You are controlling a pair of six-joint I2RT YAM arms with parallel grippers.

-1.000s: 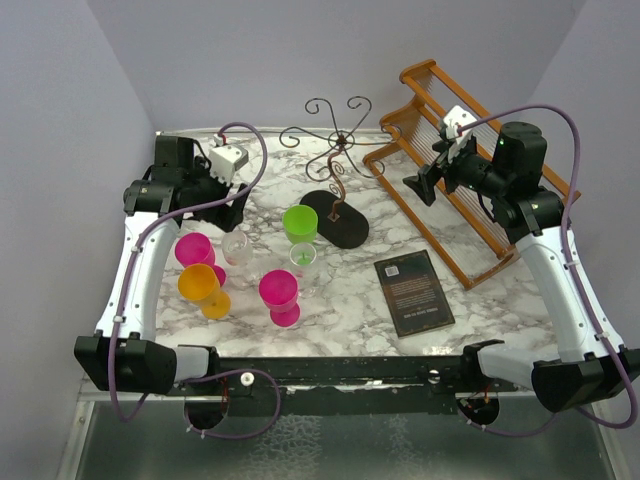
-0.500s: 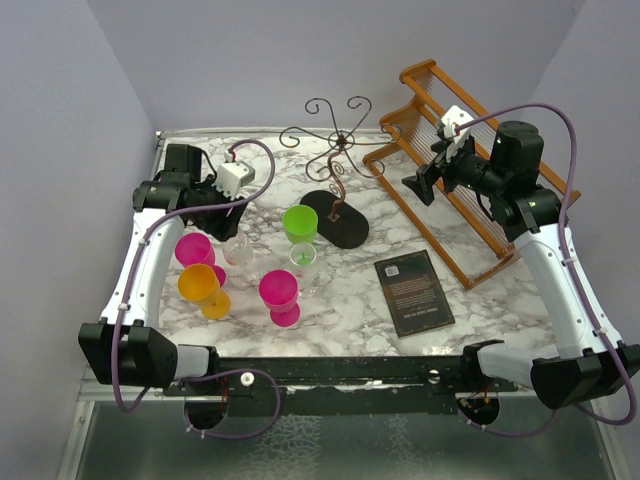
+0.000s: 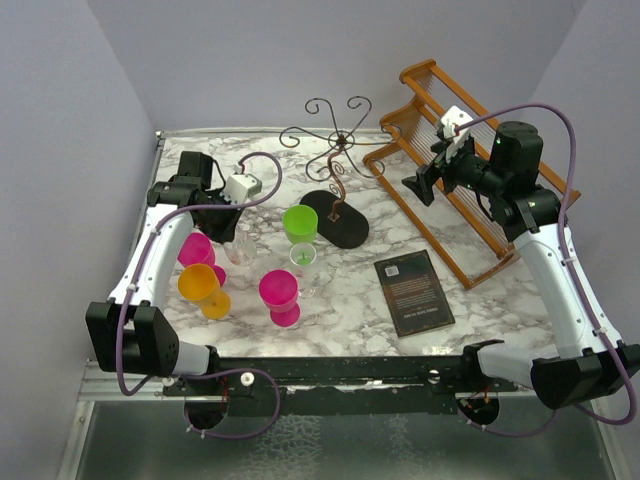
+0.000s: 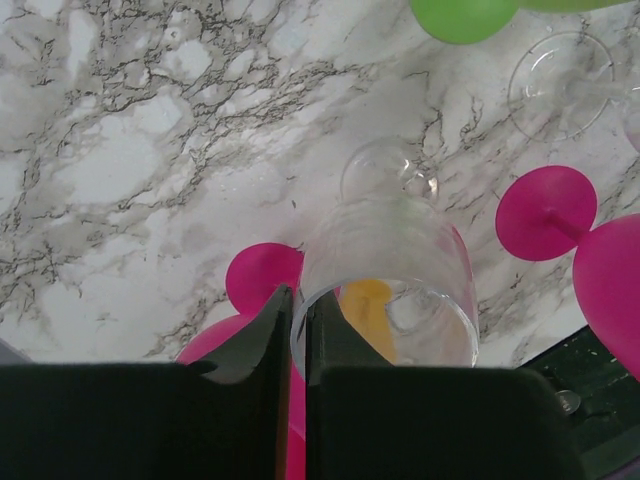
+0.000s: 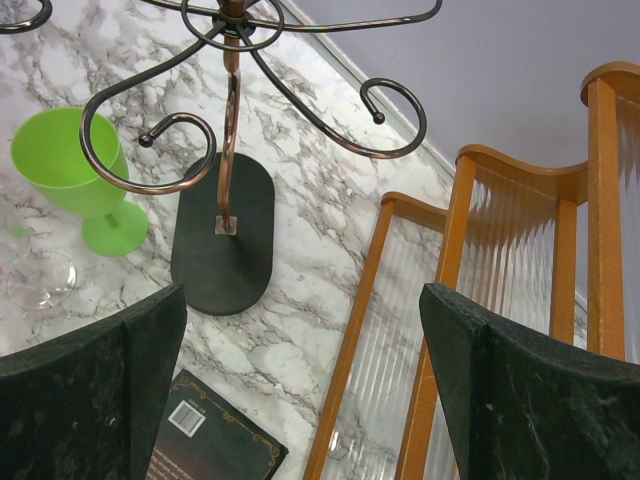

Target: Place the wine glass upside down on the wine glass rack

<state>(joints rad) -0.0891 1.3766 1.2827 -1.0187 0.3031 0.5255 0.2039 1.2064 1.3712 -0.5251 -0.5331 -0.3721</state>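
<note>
Risk: left gripper (image 4: 298,305) clenched on thin rim of clear wine glass (image 4: 390,260), crowded by pink glass (image 3: 195,248), well left of wine glass rack (image 3: 340,225); lift could slip, topple neighbours; right gripper (image 5: 300,320) spread, idle

Built as two slim arms, left arm (image 3: 140,272) and right arm (image 3: 560,280), white-shelled along the long links, black and blocky at every joint. Bolted onto a black base rail (image 3: 340,375) along the near edge, dotted with round silver fittings. Trailed by a looping purple cable (image 3: 262,155) on the left and a wider purple arch on the right. Topped at each wrist with a small white camera block (image 3: 243,186). Marked by a tiny green light (image 3: 499,143) on the right arm's far housing. Finished with broad, wedge-shaped matte black fingers (image 5: 80,400), faintly mottled.
</note>
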